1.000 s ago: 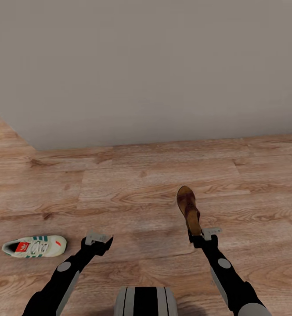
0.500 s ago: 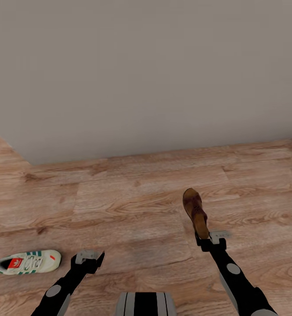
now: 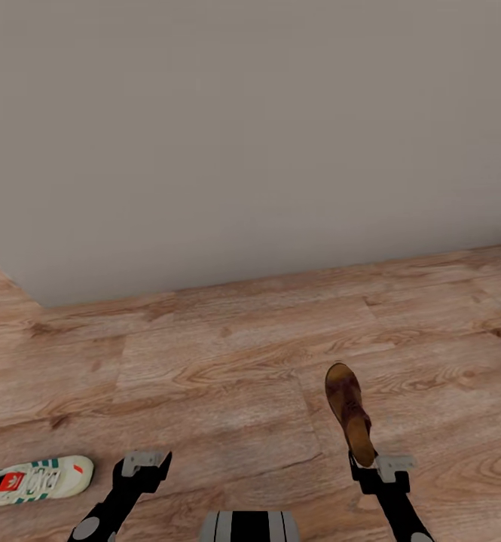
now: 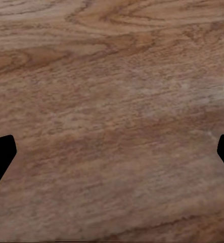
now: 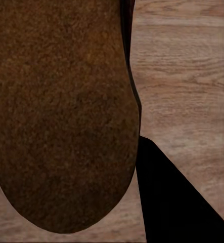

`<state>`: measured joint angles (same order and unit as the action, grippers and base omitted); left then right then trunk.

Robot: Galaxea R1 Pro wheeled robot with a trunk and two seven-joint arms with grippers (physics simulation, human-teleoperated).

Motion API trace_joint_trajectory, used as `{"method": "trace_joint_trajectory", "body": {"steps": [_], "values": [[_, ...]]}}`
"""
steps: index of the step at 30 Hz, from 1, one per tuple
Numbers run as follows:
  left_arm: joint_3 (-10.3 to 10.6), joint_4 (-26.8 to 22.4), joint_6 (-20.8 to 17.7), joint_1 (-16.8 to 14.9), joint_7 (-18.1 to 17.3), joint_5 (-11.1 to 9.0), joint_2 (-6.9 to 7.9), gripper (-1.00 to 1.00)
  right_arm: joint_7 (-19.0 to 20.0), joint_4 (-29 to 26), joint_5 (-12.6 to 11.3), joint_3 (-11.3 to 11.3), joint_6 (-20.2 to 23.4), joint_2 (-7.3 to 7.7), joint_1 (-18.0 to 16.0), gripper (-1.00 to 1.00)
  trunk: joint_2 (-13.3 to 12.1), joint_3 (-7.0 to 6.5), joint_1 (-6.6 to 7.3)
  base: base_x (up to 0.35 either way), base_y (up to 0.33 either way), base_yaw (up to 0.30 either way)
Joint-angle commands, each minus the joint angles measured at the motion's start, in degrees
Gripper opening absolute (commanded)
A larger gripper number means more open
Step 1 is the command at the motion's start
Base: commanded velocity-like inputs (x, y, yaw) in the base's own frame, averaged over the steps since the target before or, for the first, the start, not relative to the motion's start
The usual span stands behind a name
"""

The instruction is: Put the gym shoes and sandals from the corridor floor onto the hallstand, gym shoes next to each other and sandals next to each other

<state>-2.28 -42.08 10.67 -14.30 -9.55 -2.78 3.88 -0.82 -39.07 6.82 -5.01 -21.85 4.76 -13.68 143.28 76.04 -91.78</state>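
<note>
R gripper clamps sandal, gym shoe cut off by frame edge

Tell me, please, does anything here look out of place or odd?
One gym shoe lies alone on the corridor floor beside the left gripper, away from any rack. The right gripper holds a sandal by one end, sticking forward above the floor.

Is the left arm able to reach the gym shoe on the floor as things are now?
Probably yes. The left gripper is open and holds nothing, and the gym shoe lies on the corridor floor just to its left, with only bare planks between them. The right gripper holds a sandal, so it is occupied.
</note>
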Motion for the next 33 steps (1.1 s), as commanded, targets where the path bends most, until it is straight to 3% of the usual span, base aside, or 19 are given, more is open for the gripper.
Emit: {"method": "trace_joint_trajectory", "body": {"steps": [1, 4, 11, 15, 29, 33], "values": [[-0.2, 0.6, 0.4, 0.0, -0.1, -0.3, -0.06, 1.0, -0.1, 0.0, 0.4, -0.2, -0.3, -0.04, 0.4, -1.0, 0.0, -0.29, 0.03, 0.0, 0.0, -0.126], [-0.1, 2.3, 1.3, 0.0, 1.3, -0.3, -0.13, 1.0, -0.2, 0.1, 0.4, -0.2, -0.8, 0.05, 1.7, -1.0, 0.0, -1.21, 0.11, 0.0, 0.0, -0.126], [-0.1, 5.6, 2.2, 0.1, 2.0, -0.6, -0.1, 1.0, -0.2, 3.2, 0.3, -1.2, -1.1, 0.06, 2.4, -1.0, -2.9, -3.07, 1.65, 0.0, 0.0, -0.126], [-0.2, 8.3, 5.7, 0.1, 2.1, -0.6, -0.04, 1.0, -0.2, 4.9, 0.2, -2.0, -1.2, -0.18, 2.5, -1.0, -4.5, -4.14, 2.53, 0.0, 0.0, -0.126], [-0.2, 9.6, 8.4, 1.1, 2.3, -0.7, 0.0, 1.0, -0.2, 6.6, 0.0, -2.3, -1.1, -0.49, 2.5, -1.0, -10.1, -7.85, 5.6, 0.0, 0.0, -0.143], [-0.2, 9.6, 8.5, 1.2, 2.3, -0.6, -0.01, 1.0, -0.2, 7.2, 0.0, -2.3, -1.2, -0.53, 2.5, -1.0, -10.1, -8.18, 5.6, 0.0, 0.0, -0.179]]}}
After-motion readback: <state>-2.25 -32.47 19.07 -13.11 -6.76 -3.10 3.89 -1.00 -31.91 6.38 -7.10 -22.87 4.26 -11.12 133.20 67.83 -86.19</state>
